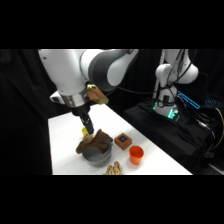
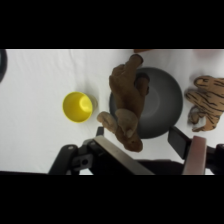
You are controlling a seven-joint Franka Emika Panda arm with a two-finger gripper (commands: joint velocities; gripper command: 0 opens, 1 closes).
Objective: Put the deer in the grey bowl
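Lying across the grey bowl's (image 2: pixel 162 102) rim, the deer (image 2: pixel 127 102) drapes half inside, beside a yellow cup (image 2: pixel 77 106). The gripper (image 2: pixel 145 142) hangs above it, fingers spread, holding nothing.

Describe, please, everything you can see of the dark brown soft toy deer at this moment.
The dark brown soft toy deer looks plush and floppy, with sprawling limbs. In the wrist view it lies draped across one side of the round grey bowl, part of its body inside and other parts hanging over the rim toward the small yellow cup, which it does not touch. In the side view it sits atop the bowl, directly beneath the gripper. The gripper does not touch it.
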